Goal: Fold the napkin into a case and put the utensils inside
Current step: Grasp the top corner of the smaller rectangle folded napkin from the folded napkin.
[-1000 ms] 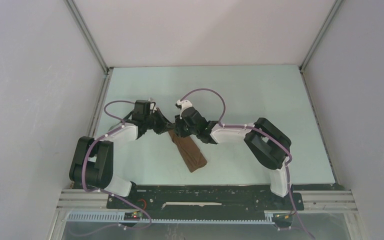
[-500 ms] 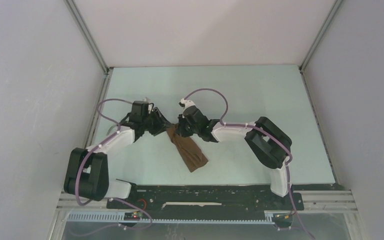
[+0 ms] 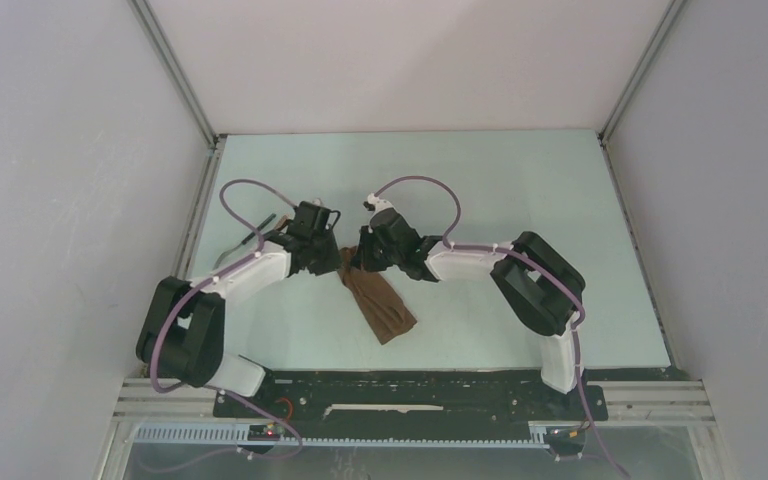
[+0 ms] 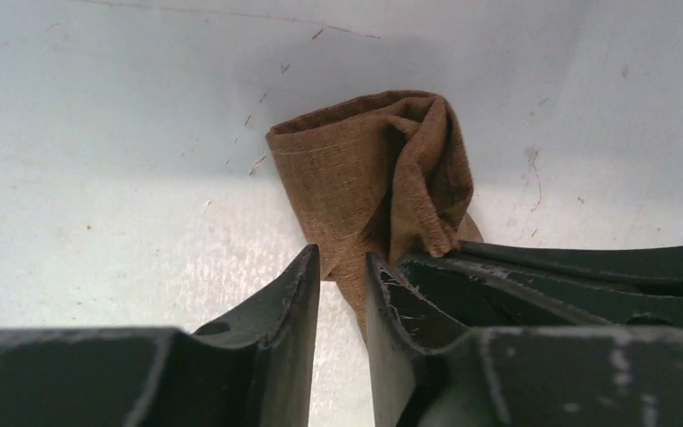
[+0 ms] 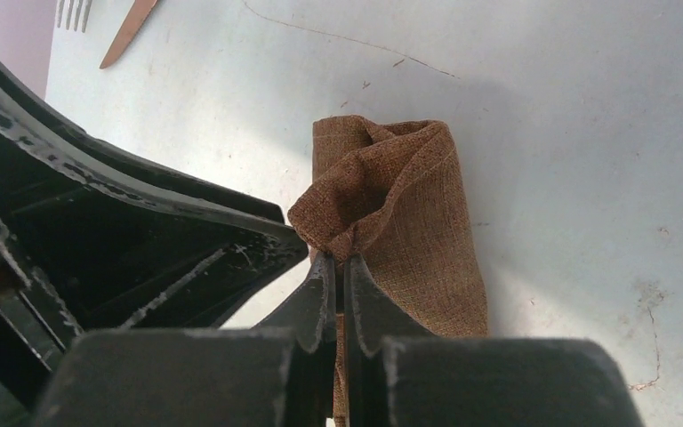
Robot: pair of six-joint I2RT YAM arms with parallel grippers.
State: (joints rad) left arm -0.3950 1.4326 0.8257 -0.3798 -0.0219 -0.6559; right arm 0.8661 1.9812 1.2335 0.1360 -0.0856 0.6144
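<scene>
**Q:** Top view: what lies at centre?
**A:** Top view. On the pale table (image 3: 520,190) the case (image 3: 382,308), a narrow brown cloth strip, lies slantwise from frame centre toward lower right. Your left gripper (image 3: 337,262) and your right gripper (image 3: 357,262) sit just beside each other at its upper end. Jaw detail is too small to read here.

**Q:** Left wrist view?
**A:** Left wrist view. The case (image 4: 365,169) fills the centre, with a bunched fold standing up along its right side. Your left gripper (image 4: 342,260), at bottom centre, has its jaws parted by a narrow slit. Bare table shows through lower in the slit, and an edge of the cloth runs past the tips. You cannot tell whether the jaws bear on that edge. The right gripper's dark fingers enter from the right edge and touch the cloth.

**Q:** Right wrist view?
**A:** Right wrist view. Your right gripper (image 5: 336,258), at bottom centre, has its jaws pressed together, pinching a raised fold of the case (image 5: 409,205). The left gripper's fingers fill the left half of the frame, with a tip just beside that pinch. At the upper left corner, on the table well apart from the case, lie the fork (image 5: 71,11), only its tines in frame, and the reddish-brown knife (image 5: 129,31).
</scene>
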